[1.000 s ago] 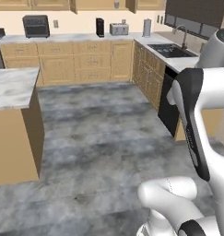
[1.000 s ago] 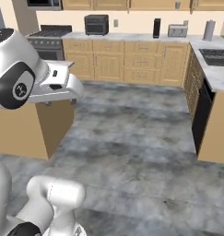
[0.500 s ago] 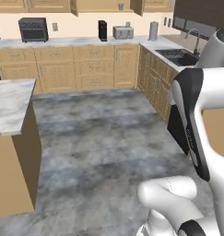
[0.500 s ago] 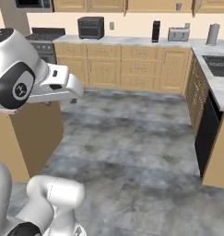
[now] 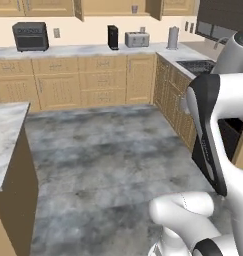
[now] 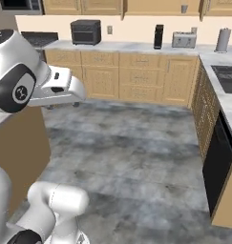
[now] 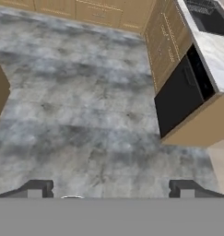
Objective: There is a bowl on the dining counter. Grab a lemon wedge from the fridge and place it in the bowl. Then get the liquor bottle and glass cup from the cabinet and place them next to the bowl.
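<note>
- The floor (image 5: 108,160) is grey with a mottled, cloudy pattern.
- The cabinets (image 5: 93,80) are light tan wood.
- The worktop (image 6: 136,46) is white-grey marble.
- The toaster oven (image 5: 30,36) is black.
- The toaster (image 6: 184,39) is silver.
- The dishwasher (image 7: 180,97) front is black.

text: none legible | labels: none | brands: none | numbers: none | signs: nothing to read anywhere

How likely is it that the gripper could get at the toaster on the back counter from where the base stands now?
Probably not: the gripper hangs open over bare floor, and the toaster sits far across the kitchen.
</note>
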Available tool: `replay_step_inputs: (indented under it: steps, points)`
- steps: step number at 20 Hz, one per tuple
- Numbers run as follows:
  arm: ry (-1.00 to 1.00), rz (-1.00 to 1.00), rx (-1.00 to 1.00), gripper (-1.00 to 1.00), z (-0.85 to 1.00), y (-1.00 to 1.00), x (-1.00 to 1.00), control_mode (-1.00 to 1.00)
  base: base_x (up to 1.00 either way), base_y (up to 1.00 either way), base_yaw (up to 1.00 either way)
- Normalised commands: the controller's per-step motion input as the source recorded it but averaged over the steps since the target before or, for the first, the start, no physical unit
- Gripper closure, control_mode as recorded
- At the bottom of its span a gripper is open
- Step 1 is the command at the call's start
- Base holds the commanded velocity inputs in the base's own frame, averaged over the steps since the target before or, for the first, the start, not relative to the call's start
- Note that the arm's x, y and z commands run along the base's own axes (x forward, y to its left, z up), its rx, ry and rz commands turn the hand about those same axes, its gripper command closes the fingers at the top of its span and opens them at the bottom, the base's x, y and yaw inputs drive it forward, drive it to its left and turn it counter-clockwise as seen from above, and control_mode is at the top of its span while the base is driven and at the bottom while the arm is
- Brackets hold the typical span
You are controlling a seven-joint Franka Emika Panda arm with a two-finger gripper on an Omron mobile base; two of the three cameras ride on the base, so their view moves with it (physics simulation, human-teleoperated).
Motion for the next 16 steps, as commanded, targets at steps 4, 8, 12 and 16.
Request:
replay_step_inputs:
  steps: [4, 8, 12, 16]
  points:
    - [0.0, 0.0, 0.0, -1.0, 0.0, 0.0, 0.0, 1.0, 1.0, -0.48, 0.0]
    - [0.0, 0.0, 0.0, -1.0, 0.0, 0.0, 0.0, 1.0, 1.0, -0.54, 0.0]
    - [0.0, 0.0, 0.0, -1.0, 0.0, 0.0, 0.0, 1.0, 1.0, -0.44, 0.0]
    - [0.0, 0.0, 0.0, -1.0, 0.0, 0.0, 0.0, 1.0, 1.0, -0.15, 0.0]
